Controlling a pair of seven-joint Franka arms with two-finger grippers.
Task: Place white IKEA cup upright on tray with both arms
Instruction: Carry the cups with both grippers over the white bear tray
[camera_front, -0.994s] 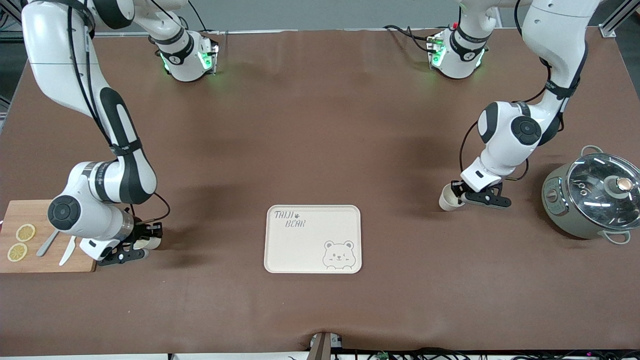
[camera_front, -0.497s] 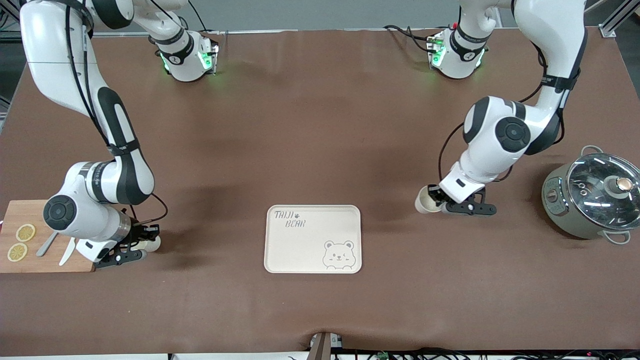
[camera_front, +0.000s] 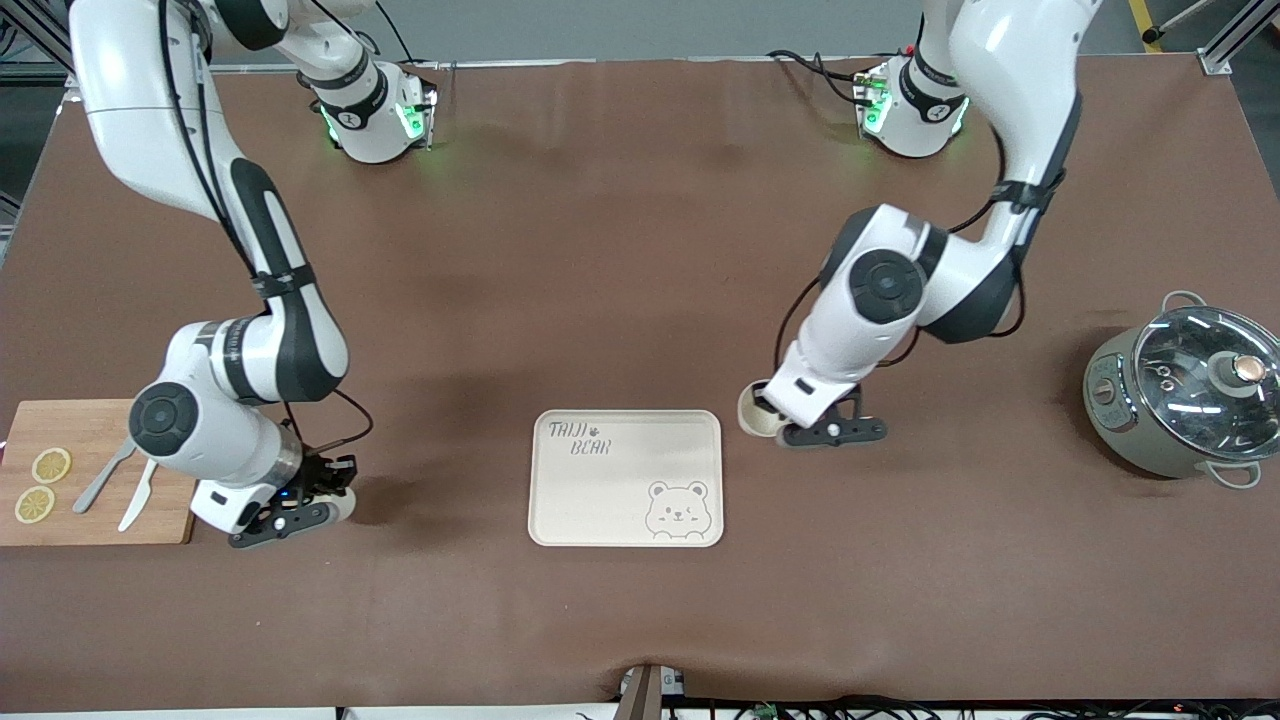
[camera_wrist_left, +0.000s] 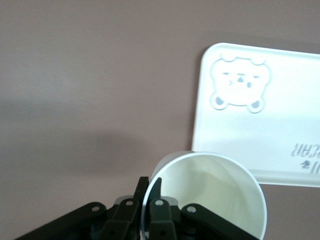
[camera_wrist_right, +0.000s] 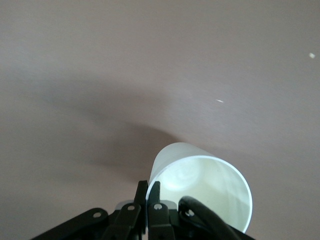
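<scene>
The left pincer (camera_front: 778, 425) pinched a white plastic cup (camera_front: 754, 411) beside the cream rectangular tray (camera_front: 625, 478) — the right pincer (camera_front: 318, 492) pinched another white cup (camera_wrist_right: 202, 187) over the brown bench (camera_front: 600, 250).

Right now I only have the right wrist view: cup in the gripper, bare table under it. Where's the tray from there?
Observer: The tray lies mid-table. From the right gripper and its cup, it is toward the left arm's end.
Operator: What's the left arm doing?
Observer: The left gripper is shut on a second cup, right at the tray's edge on the left arm's end.
Operator: Is that one upright?
Observer: Yes. It is upright, gripped by the rim.
Operator: Anything close to my cup?
Observer: A cutting board with lemon slices is just beside it, toward the right arm's end.
</scene>
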